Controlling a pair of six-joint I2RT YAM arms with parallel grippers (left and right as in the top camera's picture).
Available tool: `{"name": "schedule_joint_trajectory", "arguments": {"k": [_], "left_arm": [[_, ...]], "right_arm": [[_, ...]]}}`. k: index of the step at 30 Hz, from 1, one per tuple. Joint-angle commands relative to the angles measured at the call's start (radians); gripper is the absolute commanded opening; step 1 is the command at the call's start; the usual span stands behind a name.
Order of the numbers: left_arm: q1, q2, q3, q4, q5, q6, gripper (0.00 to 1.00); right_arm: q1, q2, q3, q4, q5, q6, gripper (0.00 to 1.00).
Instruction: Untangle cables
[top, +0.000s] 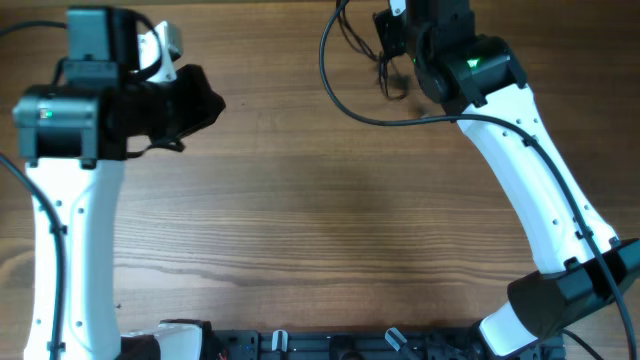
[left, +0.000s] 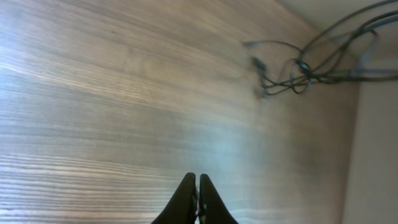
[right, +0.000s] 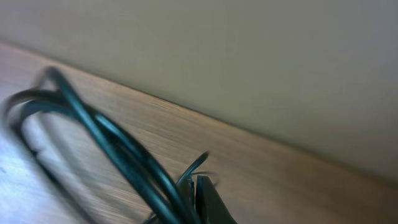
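A tangle of thin dark cables (top: 386, 72) hangs at the table's far edge, under my right gripper (top: 396, 38). In the right wrist view my right gripper (right: 198, 186) is shut on the cables (right: 118, 146), and thick dark strands loop off to the left high above the wood. My left gripper (top: 195, 100) is at the far left, well apart from the tangle. In the left wrist view its fingers (left: 197, 186) are shut and empty above bare wood, and the cable tangle (left: 305, 70) shows far ahead at the upper right.
A wooden table (top: 320, 220) with a pale wall (right: 249, 56) just behind its far edge. A thick black cable (top: 335, 95) curves from the right arm over the far table. Dark hardware (top: 330, 345) lines the near edge.
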Motion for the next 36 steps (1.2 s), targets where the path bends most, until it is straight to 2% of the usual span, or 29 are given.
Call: {"name": "schedule_joint_trajectory", "arguments": {"k": [1,2,3,4,8,13,16,18,20,22,24,30,34,36], "left_arm": [[-0.165,0.024,0.005,0.091,-0.423,-0.233,0.08],[-0.204,0.043,0.005,0.123,-0.473,-0.246,0.11],[-0.246,0.072,0.005,0.161,-0.521,-0.259,0.24],[-0.274,0.103,0.005,0.193,-0.544,-0.259,0.31],[-0.305,0.224,0.005,0.304,-0.518,-0.314,0.43],[-0.256,0.27,0.005,0.432,-0.198,-0.315,0.39],[-0.214,0.27,0.006,0.484,0.002,-0.41,0.39],[-0.195,0.27,0.006,0.543,0.147,-0.42,0.39],[-0.19,0.27,0.006,0.583,0.264,-0.42,0.4],[-0.18,0.27,0.006,0.593,0.418,-0.42,0.46],[-0.165,0.27,0.006,0.593,0.527,-0.442,0.45],[-0.156,0.269,0.006,0.603,0.612,-0.464,0.44],[-0.161,0.269,0.006,0.603,0.604,-0.462,0.43],[-0.171,0.27,0.006,0.603,0.546,-0.455,0.43]], "right_arm": [[-0.007,0.002,0.011,-0.014,-0.001,0.254,0.04],[-0.006,-0.003,0.011,-0.019,-0.029,0.269,0.04],[-0.005,-0.015,0.011,-0.038,-0.08,0.307,0.04],[-0.005,-0.03,0.011,-0.058,-0.127,0.328,0.04],[-0.005,-0.103,0.011,-0.112,-0.261,0.396,0.04],[-0.005,-0.187,0.011,-0.13,-0.354,0.428,0.04],[-0.005,-0.209,0.011,-0.134,-0.417,0.429,0.04],[-0.005,-0.21,0.011,-0.138,-0.438,0.428,0.04],[-0.005,-0.209,0.011,-0.148,-0.438,0.406,0.04],[-0.005,-0.209,0.011,-0.15,-0.426,0.393,0.04],[-0.005,-0.209,0.011,-0.148,-0.425,0.375,0.04],[-0.014,-0.203,0.011,-0.112,-0.418,0.384,0.04],[-0.015,-0.2,0.011,-0.1,-0.435,0.406,0.04],[-0.015,-0.2,0.011,-0.095,-0.482,0.406,0.04]]}}
